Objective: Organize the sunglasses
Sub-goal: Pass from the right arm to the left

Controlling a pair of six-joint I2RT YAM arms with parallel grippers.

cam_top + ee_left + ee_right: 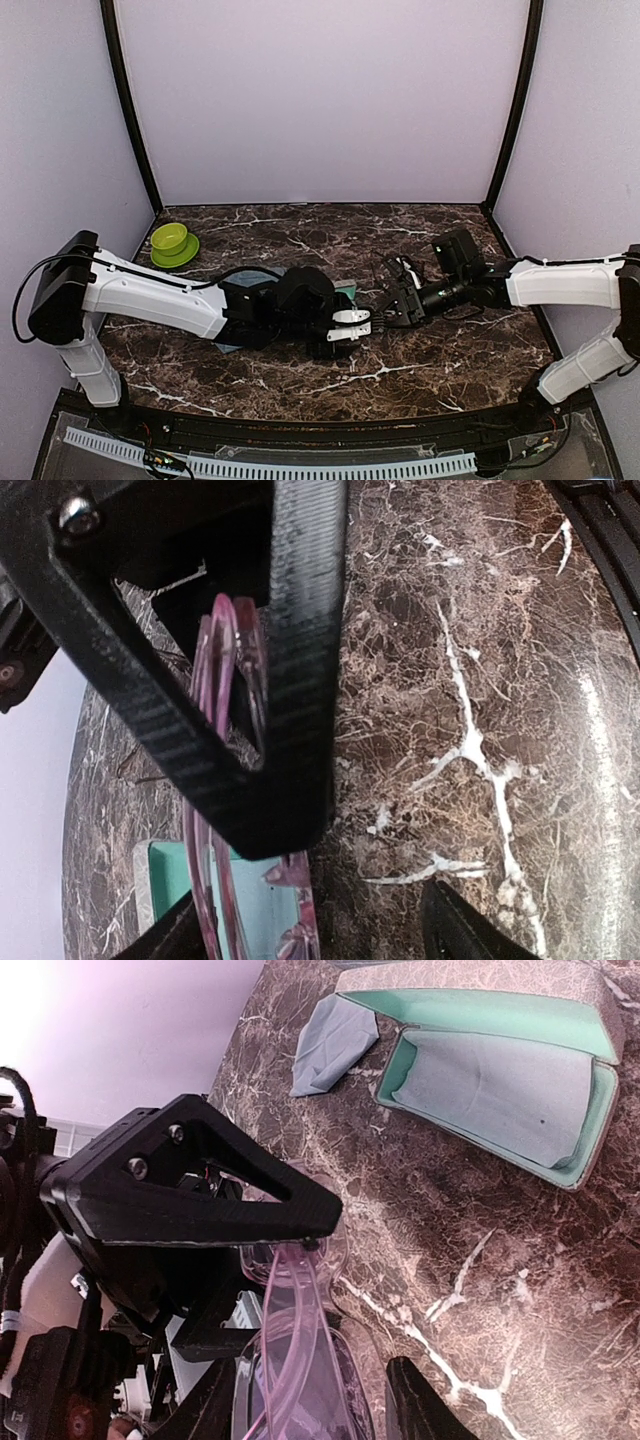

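Arms of a robot stretched in from both sides over a dark brown marble table (450,350) with white veins, tips meeting near its middle around one pair of pink sunglasses (300,1350): thin, translucent pink-purple frame, folded.

Right gripper (305,1405), reaching in from the right: jaws partly closed, one black finger against each side of the folded frame, gripping it.

Left gripper (312,935), reaching in from the left: jaws spread wide around the other end of the same pair. Frame close beside one finger, a broad gap of bare marble before the other. No clamp on anything.

Just behind the meeting point, largely hidden under the left arm in the overhead view: open case (480,1010), speckled grey outside, mint-green lining, lying flat with its lid thrown back. In its lower half, grey-blue cloth (490,1090), spread out flat. Just beside the case, on the marble, second cloth (335,1040), same colour, crumpled. Pink sunglasses near the case but apart from it, not inside.

Toward the far left corner of the table: lime-green bowl (170,237) on a matching plate (188,257), well apart from the arms and the case.
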